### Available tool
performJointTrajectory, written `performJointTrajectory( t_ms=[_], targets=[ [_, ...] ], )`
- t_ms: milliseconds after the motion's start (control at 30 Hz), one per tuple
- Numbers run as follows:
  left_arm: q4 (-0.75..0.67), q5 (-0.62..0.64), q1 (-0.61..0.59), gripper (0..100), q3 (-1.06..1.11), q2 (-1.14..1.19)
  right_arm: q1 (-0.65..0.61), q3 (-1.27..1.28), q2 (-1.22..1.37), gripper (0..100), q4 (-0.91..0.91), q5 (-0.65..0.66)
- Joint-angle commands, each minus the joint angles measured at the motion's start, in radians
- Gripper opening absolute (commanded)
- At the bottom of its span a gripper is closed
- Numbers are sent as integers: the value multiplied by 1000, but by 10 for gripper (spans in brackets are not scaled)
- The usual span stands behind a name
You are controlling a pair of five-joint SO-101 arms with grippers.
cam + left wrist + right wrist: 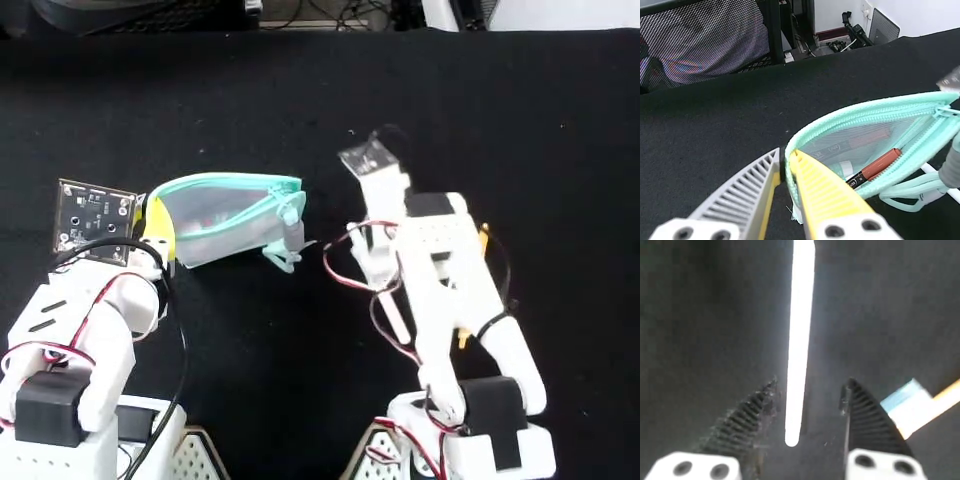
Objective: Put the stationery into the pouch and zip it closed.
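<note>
The mint-green mesh pouch lies on the black table, its zip open. My left gripper is shut on the pouch's end seam, with a yellow finger on one side and a grey one on the other. Inside the pouch lie a brown-capped pen and a white item. My right gripper points down at the table, open, with a white stick lying between its fingers, untouched. A yellow pencil and a white eraser in a blue sleeve lie just beside one finger.
In the high view the right arm covers most of the white stick and the pencil. The pouch's mint strap trails toward the right arm. Bare black cloth stretches beyond the pouch.
</note>
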Motion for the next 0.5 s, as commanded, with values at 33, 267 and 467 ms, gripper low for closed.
performJointTrajectory(
  t_ms=[33, 267, 467],
  targets=[
    [9, -3, -12, 30, 143, 28, -84, -108, 16, 191, -77, -55],
    [11, -3, -12, 30, 143, 28, -94, -180, 272, 191, -212, -28],
    [11, -3, -12, 30, 143, 28, -64, -289, 456, 189, -227, 94]
  ],
)
